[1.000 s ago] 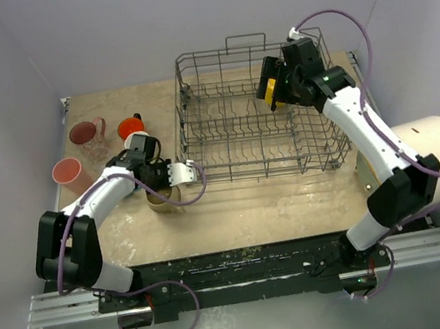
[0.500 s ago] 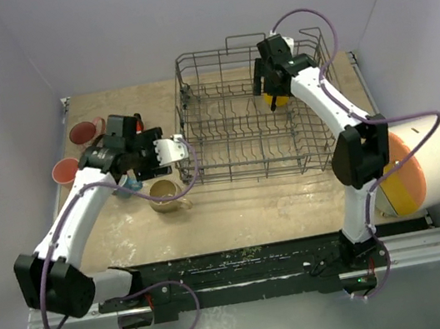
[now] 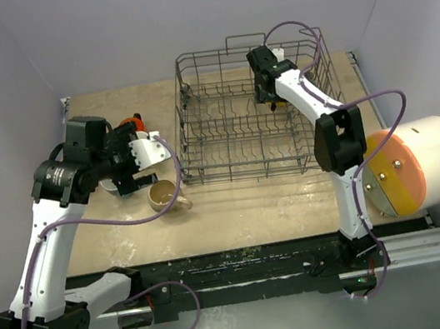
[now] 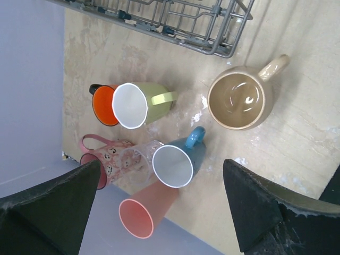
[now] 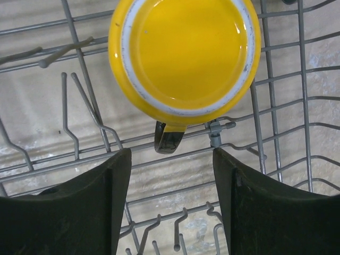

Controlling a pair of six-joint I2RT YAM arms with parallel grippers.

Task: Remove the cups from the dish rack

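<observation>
The grey wire dish rack (image 3: 183,124) stands at the table's back centre, and one corner of the dish rack (image 4: 215,49) shows in the left wrist view. Upside down inside it sits a yellow mug (image 5: 186,53). My right gripper (image 5: 171,155) hangs open just over the mug's handle (image 5: 169,137) without touching it. My left gripper (image 4: 162,164) is open and empty, high above the cups standing on the table: a beige mug (image 4: 237,100), blue mug (image 4: 178,162), pale yellow-green mug (image 4: 141,103), orange cup (image 4: 104,105), pink mug (image 4: 103,159), clear glass (image 4: 139,155) and pink tumbler (image 4: 143,212).
A big white cylinder with an orange end (image 3: 419,165) lies at the right edge of the table. In the top view the right gripper (image 3: 269,95) is down inside the rack's back part, and the left gripper (image 3: 145,162) is left of the rack above the beige mug (image 3: 163,195).
My left gripper has opened, let go of the beige mug and risen away to the left. My right gripper has gone deeper into the rack over the yellow mug, its jaws narrowing.
</observation>
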